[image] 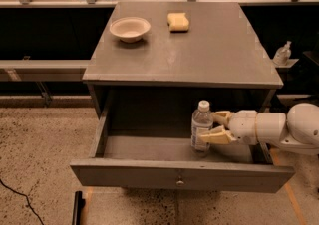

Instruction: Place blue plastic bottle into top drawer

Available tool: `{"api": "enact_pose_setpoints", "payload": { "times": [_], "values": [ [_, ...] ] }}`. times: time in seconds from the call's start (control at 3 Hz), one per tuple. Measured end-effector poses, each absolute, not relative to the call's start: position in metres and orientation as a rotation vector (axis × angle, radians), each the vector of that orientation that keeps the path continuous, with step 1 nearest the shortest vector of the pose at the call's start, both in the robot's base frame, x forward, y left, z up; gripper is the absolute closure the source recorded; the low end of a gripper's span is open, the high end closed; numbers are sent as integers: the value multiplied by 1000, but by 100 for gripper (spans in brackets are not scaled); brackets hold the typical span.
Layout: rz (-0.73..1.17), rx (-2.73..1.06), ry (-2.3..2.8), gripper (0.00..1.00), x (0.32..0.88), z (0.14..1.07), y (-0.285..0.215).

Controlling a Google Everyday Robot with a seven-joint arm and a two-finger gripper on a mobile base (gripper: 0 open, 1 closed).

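Note:
The blue plastic bottle (pixel 201 128), clear with a white cap and a pale label, stands upright inside the open top drawer (pixel 149 171), towards its right side. Its base is at or just above the drawer floor. My gripper (pixel 209 127) reaches in from the right on a white arm. Its cream fingers (pixel 215 138) are opening around the bottle's middle. The drawer is pulled well out, and its small round knob (pixel 180 182) shows at the centre of the front.
On the grey cabinet top (pixel 209 55) sit a cream bowl (pixel 129 28) and a yellow sponge (pixel 178 22). A small clear pump-top bottle (pixel 282 54) stands on a ledge to the right. A dark cable (pixel 20 200) lies on the speckled floor at left.

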State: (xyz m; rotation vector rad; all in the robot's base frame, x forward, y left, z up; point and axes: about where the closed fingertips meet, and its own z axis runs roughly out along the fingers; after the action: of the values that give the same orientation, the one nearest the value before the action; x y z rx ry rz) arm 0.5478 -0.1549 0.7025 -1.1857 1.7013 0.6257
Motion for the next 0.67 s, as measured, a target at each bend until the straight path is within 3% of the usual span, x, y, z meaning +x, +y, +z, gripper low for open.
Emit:
{"api": "enact_pose_setpoints", "payload": {
  "times": [0.33,0.67],
  "values": [
    [611,-1179,1714,28,554,690,-157],
    [597,-1172,1721,5,556,687,-159]
  ]
}}
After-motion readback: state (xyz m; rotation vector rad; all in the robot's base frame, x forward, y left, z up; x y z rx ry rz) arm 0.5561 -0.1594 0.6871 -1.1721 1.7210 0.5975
